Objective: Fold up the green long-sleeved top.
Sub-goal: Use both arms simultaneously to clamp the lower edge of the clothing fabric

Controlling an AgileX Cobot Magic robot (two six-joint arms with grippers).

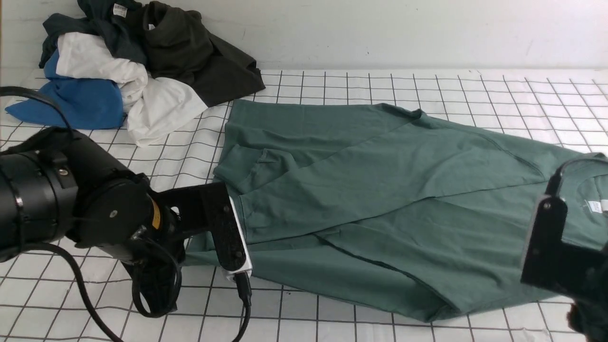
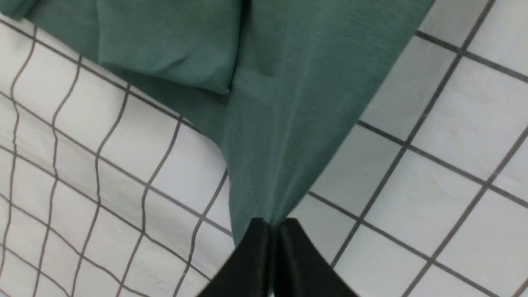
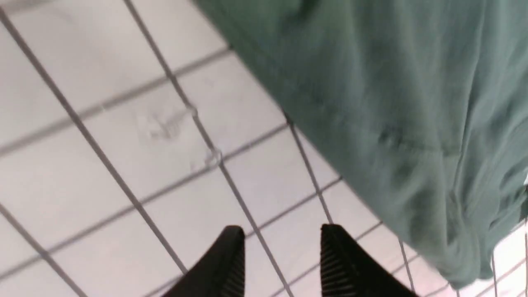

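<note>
The top (image 1: 380, 190) is soft, matt green jersey cloth with fine stitched hems. The desk (image 1: 427, 90) has a matt white, cloth-like surface printed with a dark grid, faintly wrinkled. The right end effector (image 3: 282, 231) shows matt black plastic fingers (image 3: 342, 264) with ribbed inner faces. The left arm (image 1: 33, 199) has a smooth black casing with a slight sheen.

The front camera sits between the two arms and faces forward and slightly downward, across the gridded table (image 1: 380, 80) to the far wall (image 1: 380, 28). Each wrist camera looks along its own gripper at close range: left gripper (image 2: 270, 225), right gripper (image 3: 282, 235). All three views share the green long-sleeved top (image 1: 380, 190) and the grid.
</note>
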